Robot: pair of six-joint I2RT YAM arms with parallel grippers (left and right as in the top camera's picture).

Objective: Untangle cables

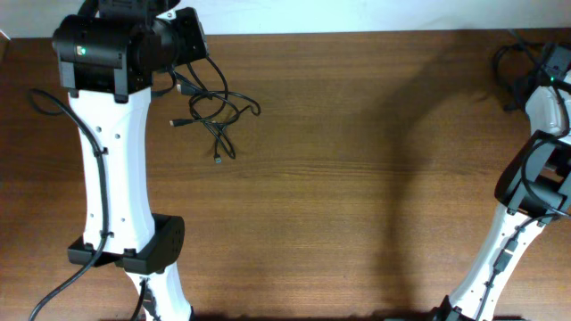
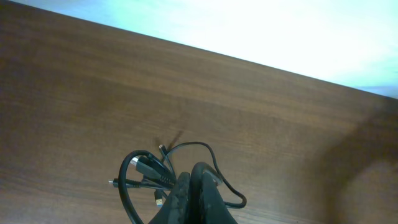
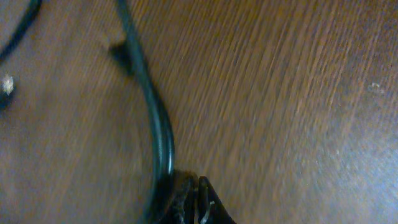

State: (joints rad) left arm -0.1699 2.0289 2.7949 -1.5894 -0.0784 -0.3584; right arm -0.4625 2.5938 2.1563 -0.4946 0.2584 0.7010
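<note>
The cables are thin black cords tangled in loose loops at the back left of the table, with plug ends spread out to the sides. In the left wrist view the cables loop closely around my left gripper, with a metal-tipped plug beside the fingers. The left gripper sits over the tangle's far end. Its fingers are pressed together with a strand caught at the tips. My right gripper is shut and low over the wood, far from the tangle at the back right.
A thick dark wire lies on the table right beside the right fingers, on their left. More loose cables curl at the back right corner. The table's back edge runs just behind the tangle.
</note>
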